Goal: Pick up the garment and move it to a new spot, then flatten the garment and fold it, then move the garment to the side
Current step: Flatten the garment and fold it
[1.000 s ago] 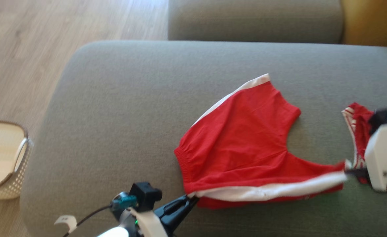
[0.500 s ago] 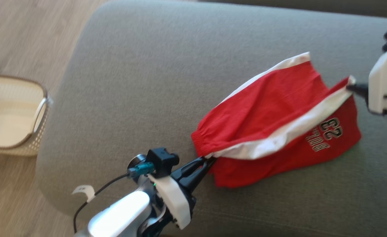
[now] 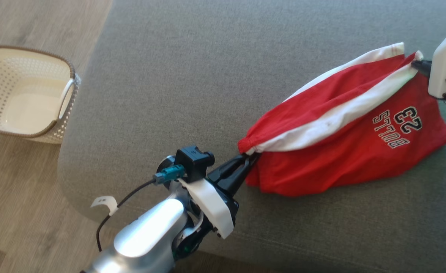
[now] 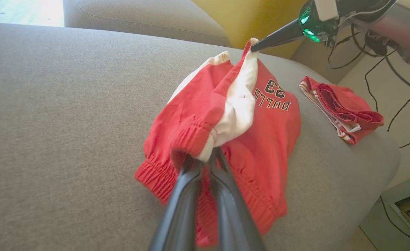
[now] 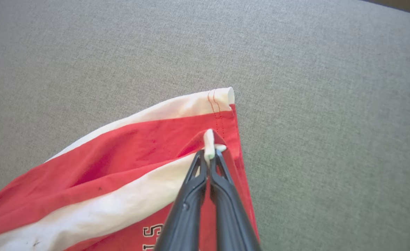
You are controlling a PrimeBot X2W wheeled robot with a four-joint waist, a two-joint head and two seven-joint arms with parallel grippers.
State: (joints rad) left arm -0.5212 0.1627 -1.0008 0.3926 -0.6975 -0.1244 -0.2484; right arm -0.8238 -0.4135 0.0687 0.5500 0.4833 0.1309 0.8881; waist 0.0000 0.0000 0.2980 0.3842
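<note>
The garment [image 3: 344, 125] is a pair of red shorts with white side stripes and a "BULLS 23" print, half folded over itself on the grey sofa cushion [image 3: 192, 76]. My left gripper [image 3: 250, 156] is shut on the waistband corner at the white stripe, also seen in the left wrist view [image 4: 210, 157]. My right gripper [image 3: 416, 64] is shut on the white hem corner at the far end [image 5: 210, 153], holding that leg lifted over the other leg. The garment [image 4: 232, 118] hangs taut between both grippers; the garment [image 5: 121, 174] lies below the right one.
A white perforated basket [image 3: 65, 98] stands on the wooden floor left of the sofa. A second folded red garment [image 4: 341, 111] lies near the cushion's right end. A yellow cushion [image 4: 253, 17] and cables [image 4: 379, 69] are beyond it.
The right gripper has carried the hem corner over the other leg, turning the printed side up. The head camera has shifted, so the scene sits differently in view.
</note>
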